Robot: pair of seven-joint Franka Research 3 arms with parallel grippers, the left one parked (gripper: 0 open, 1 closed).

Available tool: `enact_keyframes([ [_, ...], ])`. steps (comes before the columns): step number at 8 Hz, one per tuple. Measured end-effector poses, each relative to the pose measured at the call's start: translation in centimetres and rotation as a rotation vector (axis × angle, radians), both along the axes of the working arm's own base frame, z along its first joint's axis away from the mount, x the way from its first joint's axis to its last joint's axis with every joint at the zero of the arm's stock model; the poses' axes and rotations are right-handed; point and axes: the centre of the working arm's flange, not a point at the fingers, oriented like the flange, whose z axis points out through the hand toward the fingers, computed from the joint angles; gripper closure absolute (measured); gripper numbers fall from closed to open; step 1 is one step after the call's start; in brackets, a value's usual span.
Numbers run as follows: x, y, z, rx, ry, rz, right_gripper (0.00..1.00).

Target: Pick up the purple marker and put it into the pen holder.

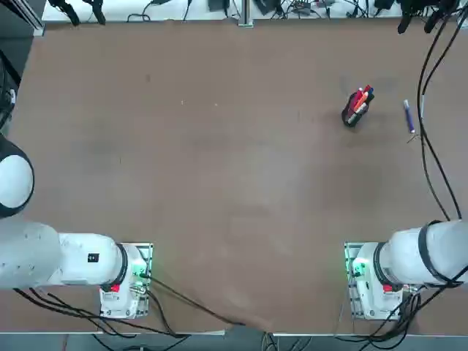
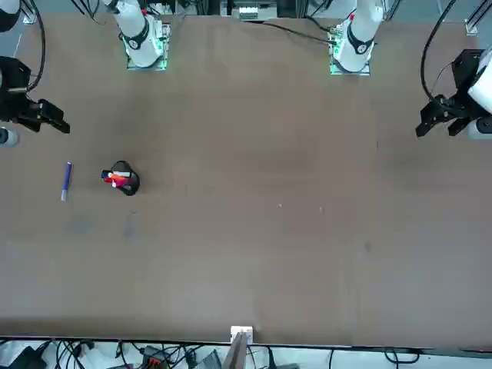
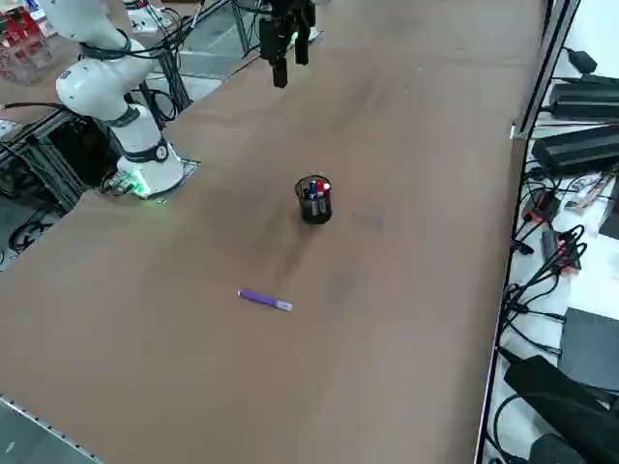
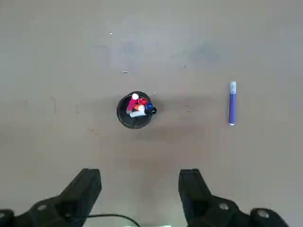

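Right gripper is wide open and empty, hanging high above the table and looking straight down at the pen holder. Purple marker lies flat on the bare table, well apart from the holder on the robot's right (top view: nearer the table's right edge). Its long axis runs roughly fore-aft, so the next move looks like a sideways shift right, then descent.
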Motion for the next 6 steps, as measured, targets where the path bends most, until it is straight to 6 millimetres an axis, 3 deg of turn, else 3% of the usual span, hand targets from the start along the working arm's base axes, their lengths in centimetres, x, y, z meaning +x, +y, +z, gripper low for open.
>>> enact_keyframes([
  [6,-0.56,-0.19,-0.34,0.002,0.048,-0.003,0.00],
])
